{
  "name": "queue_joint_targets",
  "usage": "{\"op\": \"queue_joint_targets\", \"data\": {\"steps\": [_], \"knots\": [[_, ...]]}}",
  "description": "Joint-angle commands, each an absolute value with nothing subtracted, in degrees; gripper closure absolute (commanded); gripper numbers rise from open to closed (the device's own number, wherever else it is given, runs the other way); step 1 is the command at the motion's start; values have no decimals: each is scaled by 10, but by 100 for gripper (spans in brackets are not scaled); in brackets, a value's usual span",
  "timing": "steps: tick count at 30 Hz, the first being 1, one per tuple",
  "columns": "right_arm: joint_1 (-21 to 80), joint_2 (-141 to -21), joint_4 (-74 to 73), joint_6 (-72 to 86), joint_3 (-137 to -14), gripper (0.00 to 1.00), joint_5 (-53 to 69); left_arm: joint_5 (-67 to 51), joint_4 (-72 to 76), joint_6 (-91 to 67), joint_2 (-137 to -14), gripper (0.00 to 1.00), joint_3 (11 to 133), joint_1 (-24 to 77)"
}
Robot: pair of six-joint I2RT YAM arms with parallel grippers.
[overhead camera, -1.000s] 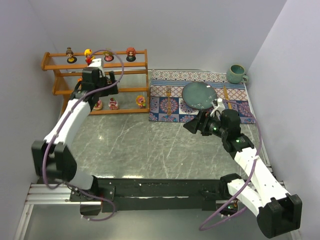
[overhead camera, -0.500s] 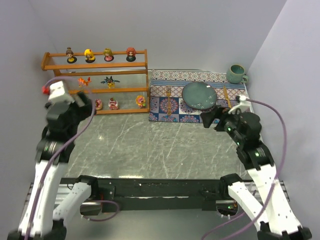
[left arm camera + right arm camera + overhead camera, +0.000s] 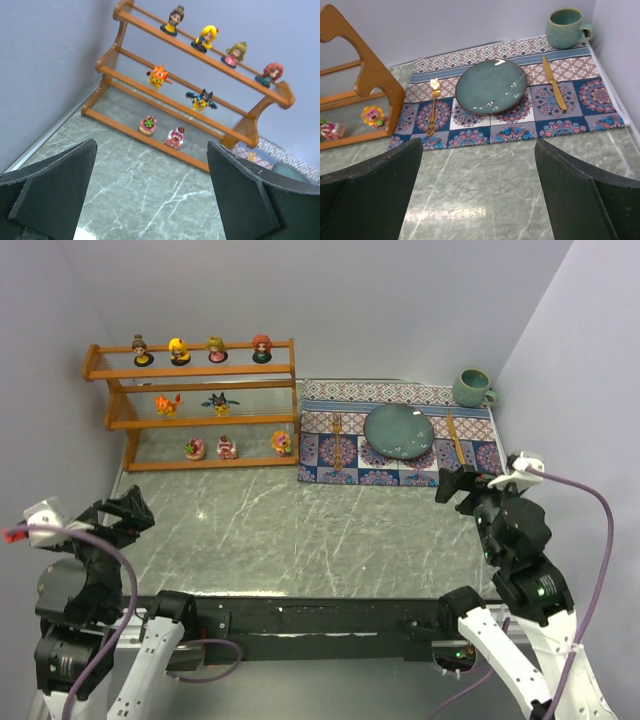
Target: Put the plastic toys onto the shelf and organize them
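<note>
The left end effector (image 3: 151, 145) and right end effector (image 3: 478, 145) both gape wide, holding nothing; the table (image 3: 300, 530) ahead of them shows no stray figurines; well beyond the left one, the shelf (image 3: 247, 127) carries nine plastic toys (image 3: 158, 76), three low, two midway, four on top; the job looks finished; I can read no writing anywhere.
</note>
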State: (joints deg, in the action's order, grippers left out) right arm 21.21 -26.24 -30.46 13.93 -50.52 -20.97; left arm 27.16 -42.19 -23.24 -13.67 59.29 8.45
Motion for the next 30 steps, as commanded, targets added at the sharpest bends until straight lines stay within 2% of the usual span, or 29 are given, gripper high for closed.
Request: {"op": "queue_joint_targets", "data": {"steps": [1, 16, 30], "knots": [[238, -236, -273, 119, -479, 0, -271, 288, -426, -254, -90, 3, 563, 83], [273, -202, -262, 116, -462, 0, -290, 369, -414, -296, -52, 3, 519, 83], [275, -196, -255, 120, -452, 0, -276, 385, -418, -305, -46, 3, 517, 83]]}}
